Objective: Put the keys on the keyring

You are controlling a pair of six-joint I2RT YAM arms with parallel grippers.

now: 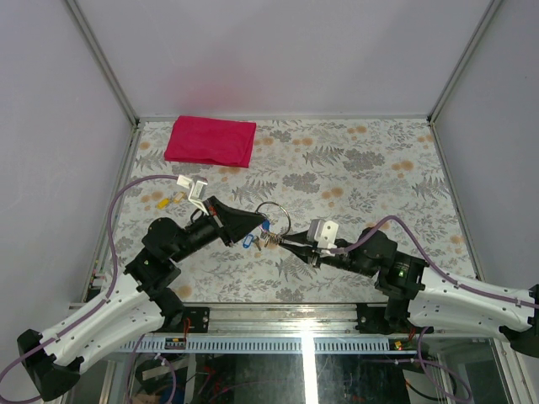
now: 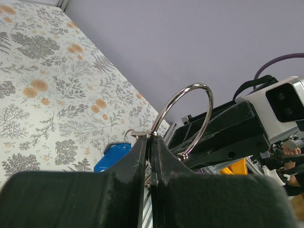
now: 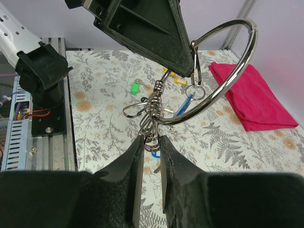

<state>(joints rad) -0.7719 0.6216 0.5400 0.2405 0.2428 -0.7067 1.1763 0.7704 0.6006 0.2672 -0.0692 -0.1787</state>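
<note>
Black and clamped tight, the left pincer [image 2: 151, 138] has its two tips pressed together on the large silver ring [image 2: 197, 85], gripping it right where the wire hoop meets its clasp. From that pinch the hoop arches up and away, clear of the counter [image 1: 362, 168]. Just beside and below the same tips sit the keys [image 1: 248, 242], one blue head close under the left fingers and the other at their very point. Whether either key is already threaded on a loop or merely lies or hangs close by, the views do not settle.

Further right, hanging from the low end of the hoop, is the keyring [image 3: 152, 116], a tangle of thin wire loops directly above the right pincer [image 3: 152, 149]. Those jaws stand with only a narrow gap between them, and the lowest loop of the cluster dips into that gap. I cannot tell whether the pads actually press on the wire or just bracket it.

As a judgement, the step in hand is securing the ring assembly between both arms so that a coil can be worked open. Next, the right pincer needs a firm hold on one single loop, not the whole bundle, while the left keeps the hoop steady. Only then can a key's hole be fed onto the wire.
</note>
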